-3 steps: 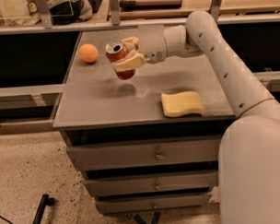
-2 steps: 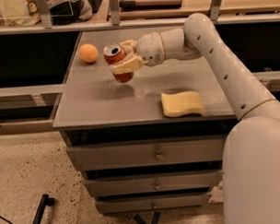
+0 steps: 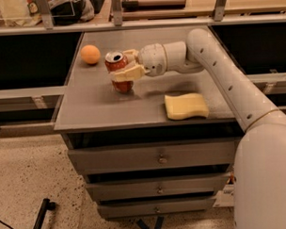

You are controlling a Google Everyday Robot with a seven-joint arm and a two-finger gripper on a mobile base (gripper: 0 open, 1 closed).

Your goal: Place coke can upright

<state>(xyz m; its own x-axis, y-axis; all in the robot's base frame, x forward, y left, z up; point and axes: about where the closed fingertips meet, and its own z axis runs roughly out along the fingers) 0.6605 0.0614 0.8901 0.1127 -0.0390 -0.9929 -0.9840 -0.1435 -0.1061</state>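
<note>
1. Three things are on the grey bench [image 3: 93,108] – a coke can [image 3: 117,66], an orange ball [image 3: 90,54] and a yellow sponge [image 3: 186,106].
2. The coke can is near the middle of the bench top, somewhat to the back. Its silver top with the pull tab faces up and leans slightly toward the left. Its red base is low down at the bench surface; whether it touches cannot be told.
3. The pincer [image 3: 122,65] is letting go of the coke can, its cream fingers [image 3: 130,73] easing off the can's sides, one in front and one behind.
4. The white arm [image 3: 216,69] reaches in from the right, running level over the bench to the can.
5. The orange ball lies near the back left corner, just beside the can but apart from it.
6. The yellow sponge lies flat near the front right edge, well apart from the can.
7. Below the bench top are three grey drawers [image 3: 158,158], all closed – each with a small knob.
</note>
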